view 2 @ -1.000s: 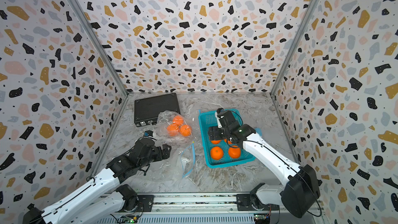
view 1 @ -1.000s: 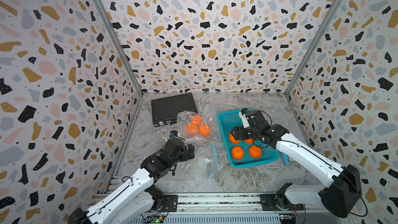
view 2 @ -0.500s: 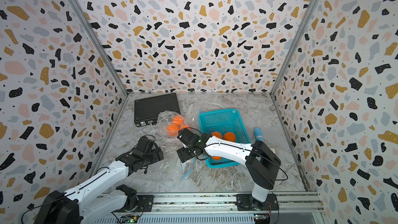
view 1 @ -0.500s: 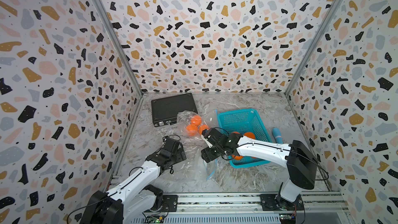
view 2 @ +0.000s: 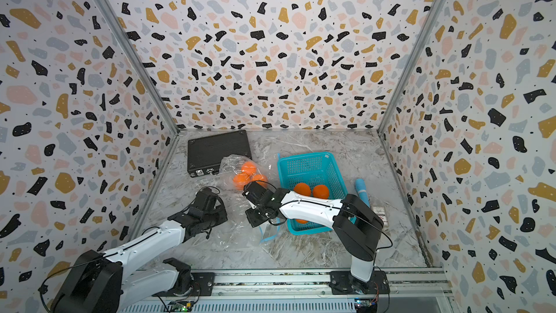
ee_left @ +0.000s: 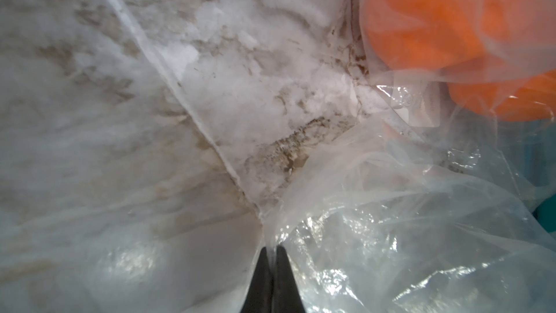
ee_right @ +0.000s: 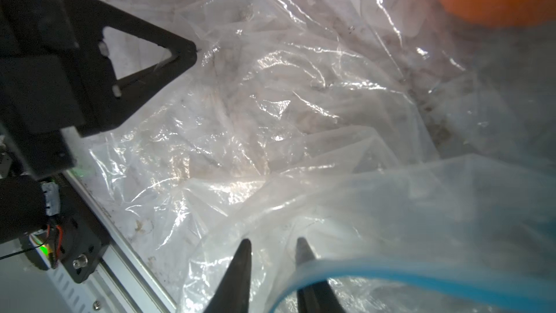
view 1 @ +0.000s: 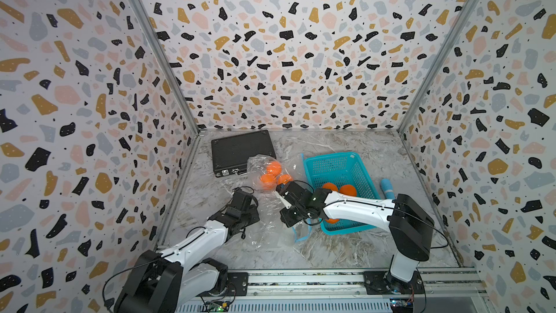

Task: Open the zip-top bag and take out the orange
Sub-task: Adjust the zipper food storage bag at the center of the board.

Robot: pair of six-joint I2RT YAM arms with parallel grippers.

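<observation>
Evidently the grip was the weak point. My left gripper (ee_left: 272,251) stood shut on a thin fold of the zip-top bag (ee_right: 270,109). My right gripper (ee_right: 272,243) had its jaws narrowly parted at the blue zip strip (ee_right: 391,281), clamping nothing that I could see. The oranges (view 1: 270,175) lay in the bag's far end, beside the basket (view 1: 331,158). I judged that a pull might slide the slick film out of the left pinch. If the right jaws closed on both walls, it might instead drag the bag unopened.
</observation>
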